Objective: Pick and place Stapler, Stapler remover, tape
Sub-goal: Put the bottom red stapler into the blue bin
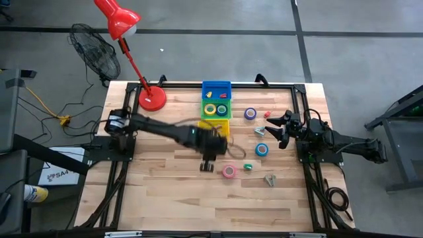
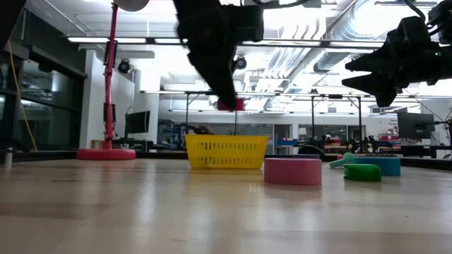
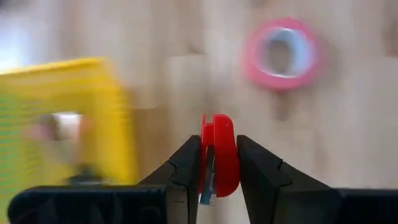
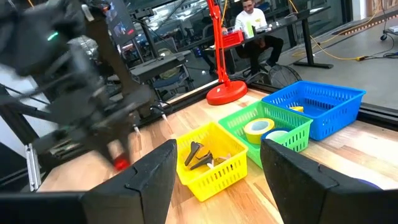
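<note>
A: Currently your left gripper is hanging just beside the yellow basket, on its near side, jaws clamped on a small red stapler. The item is sitting thin-edge-on between the pads.

B: Risk noted: that grip is looking narrow, so you are risking the red piece twisting or slipping out if the arm is swinging fast. The wrist view is blurring, which suggests it is moving.

A: Also logging a clearance concern: the low view is showing the held piece riding above the yellow basket's rim, but a shallow path could be clipping the wall and shoving the basket.

B: Surroundings: a pink tape roll is lying in front of the yellow basket, with a small green piece beside it. Blue tape and purple tape are lying to its right. The green basket and blue basket are standing behind it.

A: Your right gripper is waiting well right of the yellow basket, fingers spread, holding nothing.
</note>
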